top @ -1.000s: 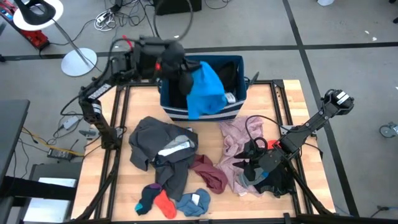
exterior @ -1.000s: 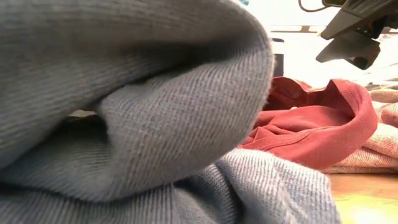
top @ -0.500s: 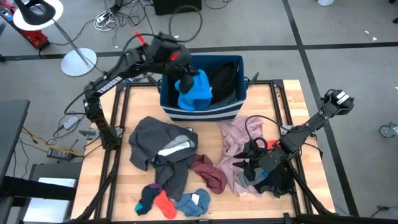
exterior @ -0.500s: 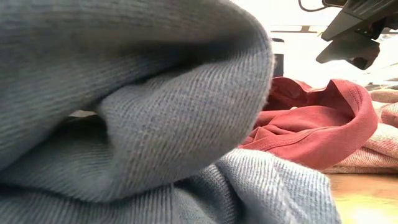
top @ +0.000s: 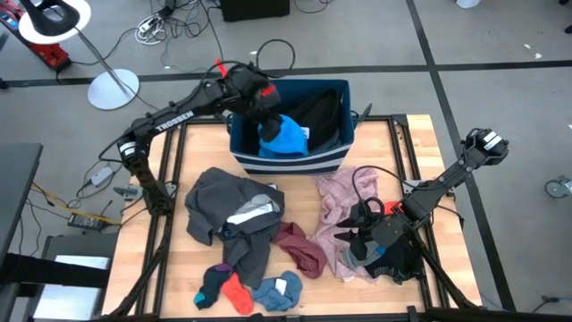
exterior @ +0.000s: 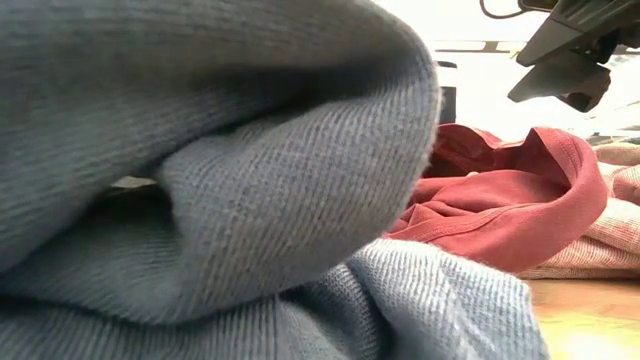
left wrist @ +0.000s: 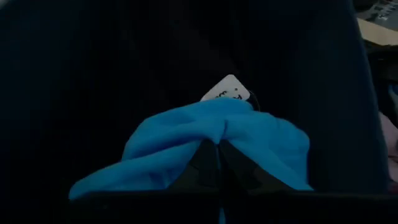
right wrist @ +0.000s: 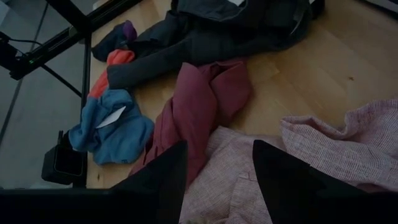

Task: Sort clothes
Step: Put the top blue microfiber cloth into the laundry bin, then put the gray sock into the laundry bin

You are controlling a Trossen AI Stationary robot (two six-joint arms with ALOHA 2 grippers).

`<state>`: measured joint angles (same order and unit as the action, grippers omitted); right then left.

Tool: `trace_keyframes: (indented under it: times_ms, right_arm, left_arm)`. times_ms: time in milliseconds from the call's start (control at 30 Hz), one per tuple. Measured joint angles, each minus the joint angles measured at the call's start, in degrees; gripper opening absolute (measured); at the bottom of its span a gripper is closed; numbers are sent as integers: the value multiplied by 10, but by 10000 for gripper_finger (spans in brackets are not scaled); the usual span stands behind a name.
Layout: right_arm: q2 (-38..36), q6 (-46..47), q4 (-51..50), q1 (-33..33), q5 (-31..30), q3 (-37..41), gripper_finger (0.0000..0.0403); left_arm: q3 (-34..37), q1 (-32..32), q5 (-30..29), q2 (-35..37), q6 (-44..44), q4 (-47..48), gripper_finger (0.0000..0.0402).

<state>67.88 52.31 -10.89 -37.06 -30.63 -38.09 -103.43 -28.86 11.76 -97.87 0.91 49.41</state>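
Note:
My left gripper (top: 266,114) is shut on a bright blue garment (top: 284,139) inside the blue striped bin (top: 288,166), where a black garment (top: 320,112) also lies. A dark grey garment (top: 231,211), a maroon one (top: 300,249), a pale pink one (top: 343,207) and small socks (top: 237,291) lie spread on the table. My right gripper (right wrist: 217,180) hangs open just above the pale pink garment (right wrist: 336,143), near the table's right front. Grey-teal cloth (exterior: 200,180) fills most of the low view. My left gripper pinches a bunched fold of the bright blue garment (left wrist: 219,132) between its two fingers; how many layers I cannot tell. The fingers slant down into the bin from its far left side. The rest of the garment lies heaped in the bin, slack, on the black garment (left wrist: 124,74).
The bin stands at the table's far middle, with black frame rails (top: 170,170) along the table's sides. A white lamp stand (top: 112,88) and cables lie on the floor beyond the far left corner. Bare wood (top: 393,152) shows at the far right.
My left gripper, still shut, has gone down and toward the table's right and near side, into the bin, tipping further downward. The bright blue garment, which hung over the bin's front wall, has sunk and bunched up inside the bin.

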Motion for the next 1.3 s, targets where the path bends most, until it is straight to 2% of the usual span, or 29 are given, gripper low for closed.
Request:
trace_keyframes:
  times_ms: [133, 400, 700, 833, 967, 1167, 1300]
  right_arm:
    - [2, 0, 1, 0, 0, 0, 183]
    - [5, 1, 1, 0, -6, 0, 183]
    - [5, 1, 0, 0, -7, 0, 183]
    - [5, 0, -1, 0, -7, 0, 183]
    - [5, 0, -1, 0, -8, 0, 183]
    - [5, 0, -3, -3, -9, 0, 183]
    - [5, 0, -5, -3, -8, 0, 183]
  left_arm:
    - [33, -6, -1, 1, -11, -34, 3]
    - [34, -6, 2, 1, -30, -60, 40]
    - [34, -7, 24, 1, -76, -111, 125]
    - [31, -8, 7, 1, -80, -105, 152]
    - [12, -8, -11, 2, -106, -68, 156]
    - [12, 21, -14, 74, -55, -4, 156]
    - [84, 41, -35, 171, -45, 3, 156]
